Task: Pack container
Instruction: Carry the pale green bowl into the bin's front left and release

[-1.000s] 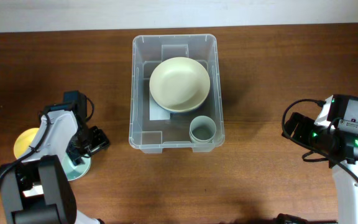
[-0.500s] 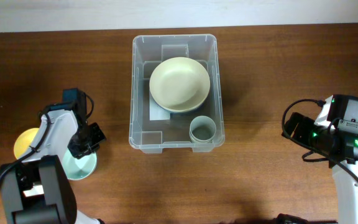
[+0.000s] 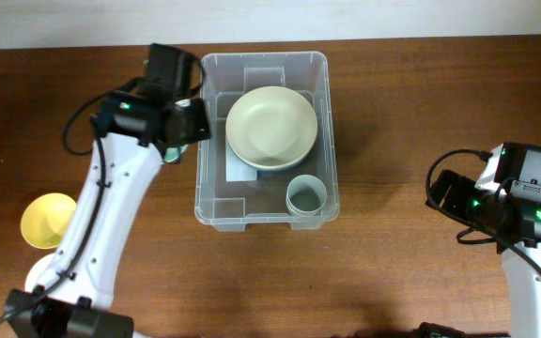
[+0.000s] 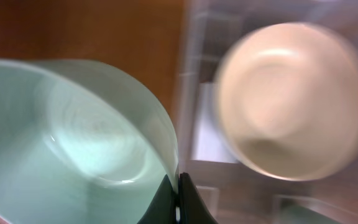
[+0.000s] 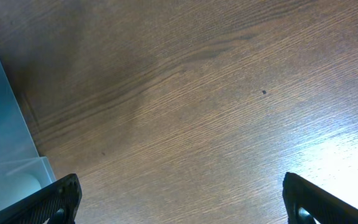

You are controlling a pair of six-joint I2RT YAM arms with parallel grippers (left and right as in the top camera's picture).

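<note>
The left hand (image 4: 178,200) is pinched shut on the rim of the mint bowl (image 4: 73,137). A second ago it was low beside the yellow bowl (image 3: 48,219) — now it hangs at the left wall of the container (image 3: 216,208), which sits mid-table holding a cream bowl (image 3: 271,127) and a small cup (image 3: 306,195). The right hand (image 5: 182,202) is unchanged — spread wide over the table (image 5: 216,93).

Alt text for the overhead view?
Left gripper, shut on the rim of a pale mint-green bowl, holds it beside the left wall of the large clear plastic container on a brown wooden table. Inside sit a wide cream bowl and a small pale green cup; a yellow bowl lies at far left.
</note>
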